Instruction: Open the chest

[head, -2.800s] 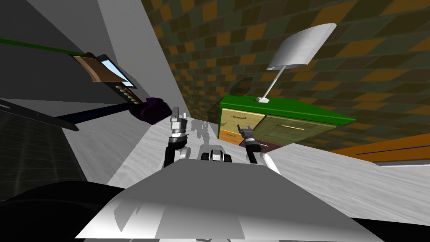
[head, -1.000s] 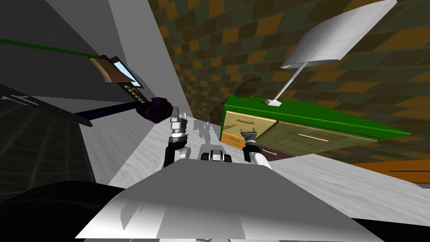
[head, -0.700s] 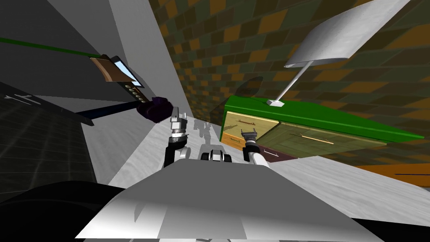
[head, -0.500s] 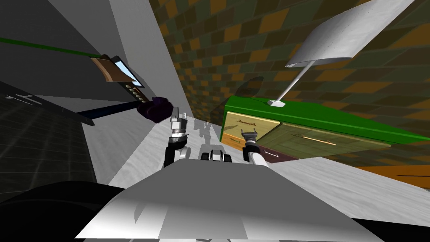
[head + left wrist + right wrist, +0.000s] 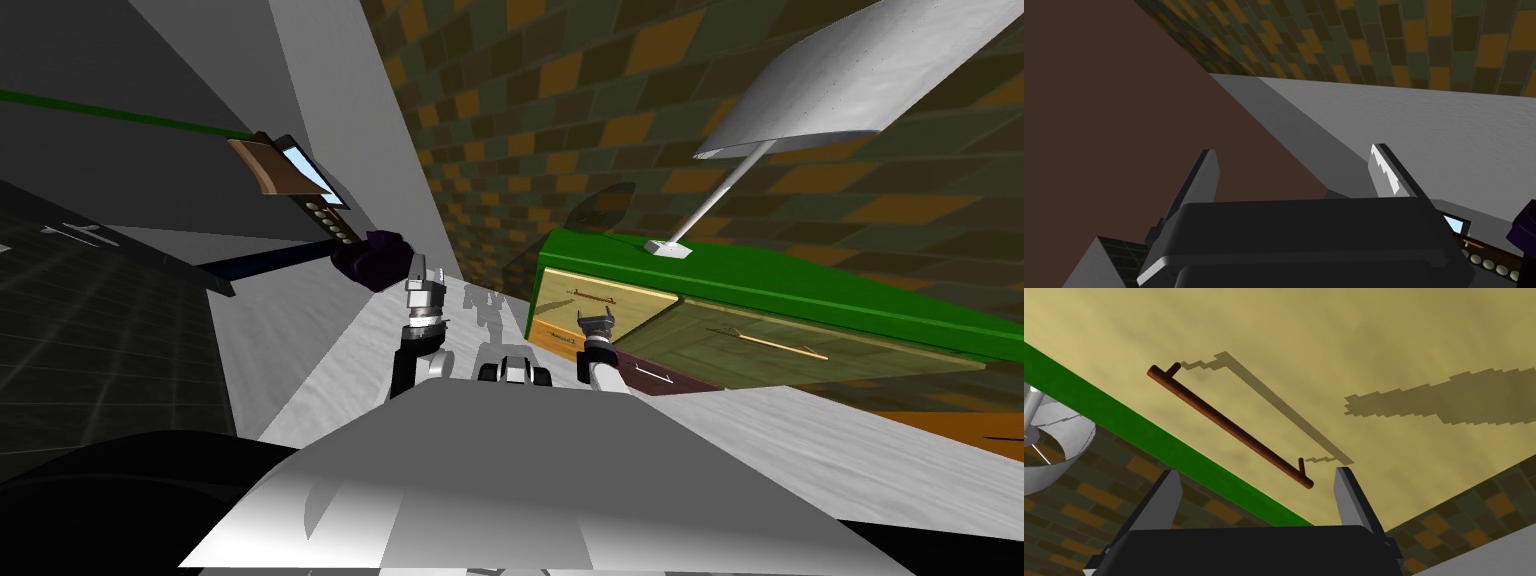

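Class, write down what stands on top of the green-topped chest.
On the green top of the chest stands a white lamp. The lamp's base covers the patch of top beneath it, and the shut drawers hide whatever is inside.

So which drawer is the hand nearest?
The tan drawer up top, with the right gripper open facing its brown handle. The others are orange, olive and maroon.
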Robot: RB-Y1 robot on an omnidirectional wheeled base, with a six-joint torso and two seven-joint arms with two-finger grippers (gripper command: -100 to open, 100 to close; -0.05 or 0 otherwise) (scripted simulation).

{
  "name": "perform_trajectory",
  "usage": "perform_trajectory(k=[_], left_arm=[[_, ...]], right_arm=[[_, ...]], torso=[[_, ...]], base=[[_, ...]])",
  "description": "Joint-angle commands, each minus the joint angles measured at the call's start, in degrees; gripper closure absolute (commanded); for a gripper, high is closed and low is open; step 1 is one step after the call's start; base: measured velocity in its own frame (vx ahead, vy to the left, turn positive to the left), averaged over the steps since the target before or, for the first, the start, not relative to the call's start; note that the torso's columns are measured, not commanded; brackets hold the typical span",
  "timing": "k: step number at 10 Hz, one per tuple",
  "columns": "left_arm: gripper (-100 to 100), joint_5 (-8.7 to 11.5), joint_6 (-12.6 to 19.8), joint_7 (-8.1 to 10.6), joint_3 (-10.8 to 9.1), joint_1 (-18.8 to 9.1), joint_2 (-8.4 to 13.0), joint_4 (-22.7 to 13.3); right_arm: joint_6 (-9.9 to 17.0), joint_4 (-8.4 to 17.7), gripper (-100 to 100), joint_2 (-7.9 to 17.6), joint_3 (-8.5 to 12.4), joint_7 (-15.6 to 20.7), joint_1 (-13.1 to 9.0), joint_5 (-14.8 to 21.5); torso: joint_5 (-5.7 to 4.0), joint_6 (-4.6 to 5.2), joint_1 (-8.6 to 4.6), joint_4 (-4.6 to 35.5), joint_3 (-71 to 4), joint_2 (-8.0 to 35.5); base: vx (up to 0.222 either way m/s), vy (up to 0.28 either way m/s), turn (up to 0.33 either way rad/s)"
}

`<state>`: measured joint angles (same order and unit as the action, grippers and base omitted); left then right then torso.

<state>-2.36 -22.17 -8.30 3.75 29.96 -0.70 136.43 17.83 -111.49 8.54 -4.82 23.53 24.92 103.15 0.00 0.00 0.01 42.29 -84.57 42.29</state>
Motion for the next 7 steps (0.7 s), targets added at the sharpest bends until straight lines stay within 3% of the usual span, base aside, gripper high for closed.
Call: perform_trajectory(k=[1, 7], left_arm=[[0, 0.0, 0.0, 0.00, 0.00, 0.0, 0.0, 0.0], [0, 0.0, 0.0, 0.00, 0.00, 0.0, 0.0, 0.0]], right_arm=[[0.8, 0.5, -100, 0.0, 0.0, 0.3, 0.0, 3.2], [4.9, 3.9, -100, -1.0, 0.0, 1.6, -0.5, 13.2]], torso=[[0.00, 0.01, -0.01, 0.0, 0.0, 0.0], [0.01, 0.00, 0.03, 0.0, 0.0, 0.0]], base=[[0.015, 0.005, 0.000], [0.039, 0.005, 0.034]])
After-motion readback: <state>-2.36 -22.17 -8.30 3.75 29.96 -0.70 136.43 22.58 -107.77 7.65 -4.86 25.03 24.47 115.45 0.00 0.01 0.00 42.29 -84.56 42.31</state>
